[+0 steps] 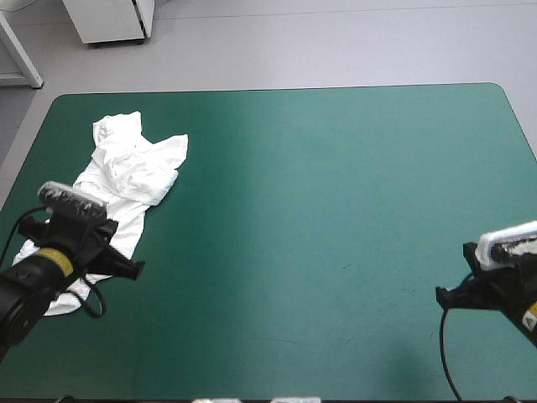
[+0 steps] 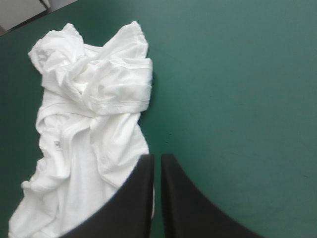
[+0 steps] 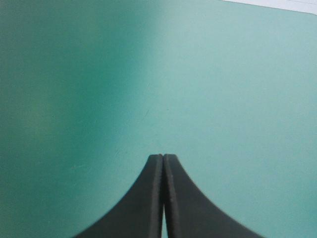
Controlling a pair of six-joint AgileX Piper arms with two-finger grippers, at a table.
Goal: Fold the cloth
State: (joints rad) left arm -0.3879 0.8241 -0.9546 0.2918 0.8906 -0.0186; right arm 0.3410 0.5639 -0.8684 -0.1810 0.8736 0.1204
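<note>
The white T-shirt (image 1: 126,172) lies in a crumpled, elongated heap near the table's left edge, its bunched end toward the far side. In the left wrist view the T-shirt (image 2: 94,114) spreads ahead of and beside my fingers, with folds and a hem seam showing. My left gripper (image 1: 134,267) (image 2: 157,157) hovers at the heap's near right edge, shut, with only a thin slit between the fingers and nothing held. My right gripper (image 1: 442,294) (image 3: 163,155) is far off at the table's right side, shut over bare teal-green cover.
The teal-green table cover (image 1: 319,218) stretches bare between the two arms. A white cabinet (image 1: 109,21) stands on the floor beyond the table's far left corner.
</note>
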